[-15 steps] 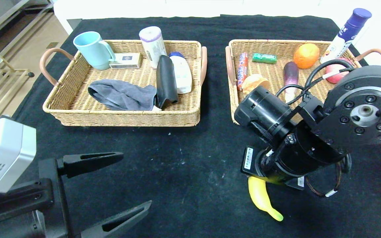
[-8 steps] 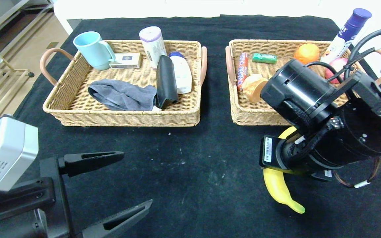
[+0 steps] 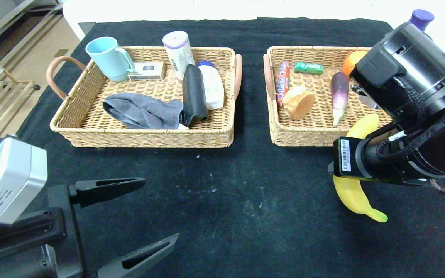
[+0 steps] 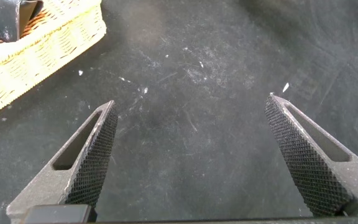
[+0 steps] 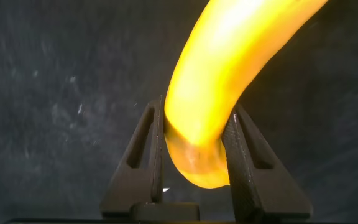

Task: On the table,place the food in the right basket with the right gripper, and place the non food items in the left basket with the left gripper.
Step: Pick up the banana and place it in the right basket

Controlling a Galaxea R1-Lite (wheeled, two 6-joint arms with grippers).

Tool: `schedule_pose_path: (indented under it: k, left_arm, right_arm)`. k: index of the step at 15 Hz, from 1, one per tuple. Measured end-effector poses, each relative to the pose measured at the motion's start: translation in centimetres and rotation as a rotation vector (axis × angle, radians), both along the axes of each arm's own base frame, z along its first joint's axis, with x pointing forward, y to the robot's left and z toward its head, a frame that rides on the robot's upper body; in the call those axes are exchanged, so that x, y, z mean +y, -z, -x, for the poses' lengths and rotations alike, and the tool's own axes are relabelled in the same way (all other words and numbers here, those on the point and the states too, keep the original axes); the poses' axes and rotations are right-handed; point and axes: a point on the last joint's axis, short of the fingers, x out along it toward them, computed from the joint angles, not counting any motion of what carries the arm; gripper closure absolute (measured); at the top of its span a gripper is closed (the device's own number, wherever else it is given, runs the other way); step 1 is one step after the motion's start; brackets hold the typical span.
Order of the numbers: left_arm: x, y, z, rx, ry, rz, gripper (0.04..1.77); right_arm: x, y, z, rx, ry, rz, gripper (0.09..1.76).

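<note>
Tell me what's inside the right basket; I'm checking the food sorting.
In the right basket: a red snack tube, green pack, round bread, eggplant and an orange. The right arm covers the basket's far right side.

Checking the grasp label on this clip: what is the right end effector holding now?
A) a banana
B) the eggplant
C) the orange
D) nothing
A: in the right wrist view the right end effector is clamped on the yellow banana, which hangs above the black table just short of the right basket.

Yellow banana (image 3: pixel 351 189); tan woven baskets (image 3: pixel 145 137); light blue mug (image 3: pixel 108 58); grey cloth (image 3: pixel 141 110); black tablecloth (image 3: pixel 222 200).
</note>
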Motion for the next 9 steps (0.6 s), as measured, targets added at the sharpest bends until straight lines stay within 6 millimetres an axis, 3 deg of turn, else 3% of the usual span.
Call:
schedule_pose_path:
  k: [5, 9]
  left_arm:
    - [0.0, 0.0, 0.0, -0.001, 0.0, 0.001, 0.09]
    - [0.0, 0.0, 0.0, 0.0, -0.001, 0.001, 0.09]
  right_arm:
    - [-2.4, -3.6, -1.4, -0.127, 0.074, -0.062, 1.19]
    - [-3.9, -6.3, -3.9, -0.324, 0.155, -0.114, 1.19]
